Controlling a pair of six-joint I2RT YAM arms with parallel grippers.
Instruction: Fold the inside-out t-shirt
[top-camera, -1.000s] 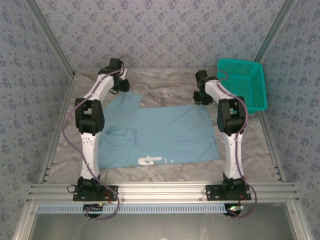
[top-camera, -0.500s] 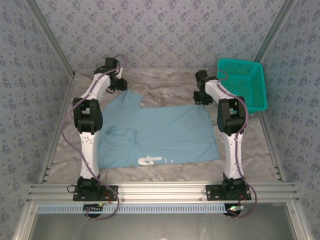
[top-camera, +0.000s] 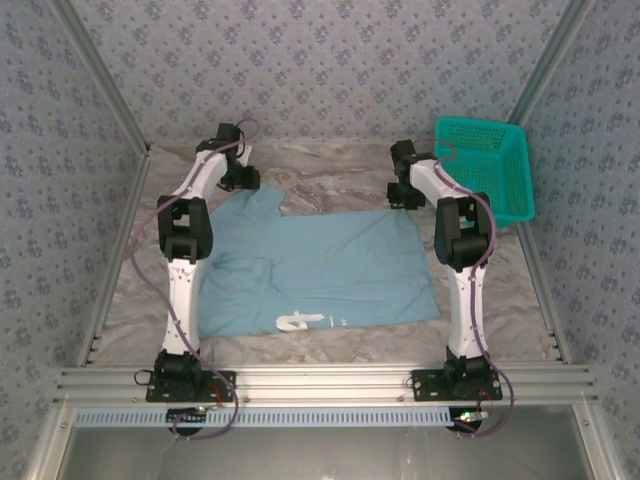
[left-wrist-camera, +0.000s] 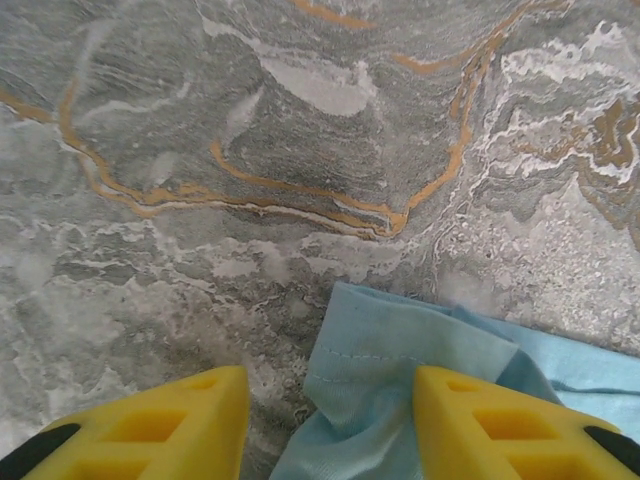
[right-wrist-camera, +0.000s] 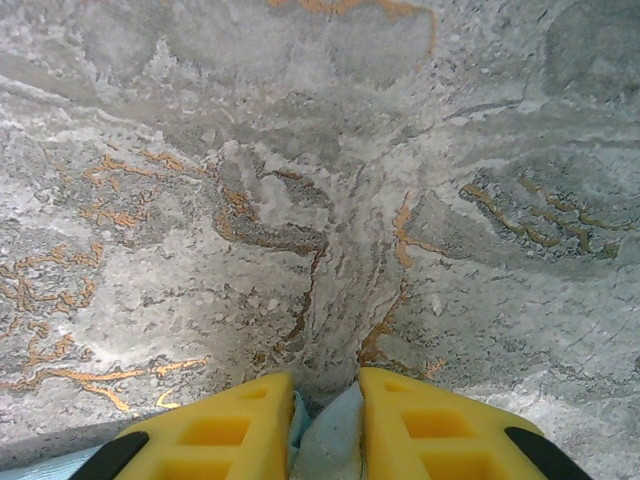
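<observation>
At the far left corner of the inside-out t-shirt (top-camera: 330, 265) the left gripper (top-camera: 243, 178) is seen released: in the left wrist view its 2 yellow fingers (left-wrist-camera: 160, 425) stand apart with a rumpled hem of blue cloth lying loose between them, not pinched. The garment itself is spread mostly flat on the marble table (top-camera: 330, 170) between the 2 arms, with white lettering near its front edge. At the far right corner the right gripper (top-camera: 405, 197) is clenched on a small tuft of the cloth. The step in hand is judged to be the gathering of the 2 far corners — 1 is held, 1 is not. A firm pinch on the left hem is called for next. Further right, the teal basket (top-camera: 522, 170) is seen bare inside.
</observation>
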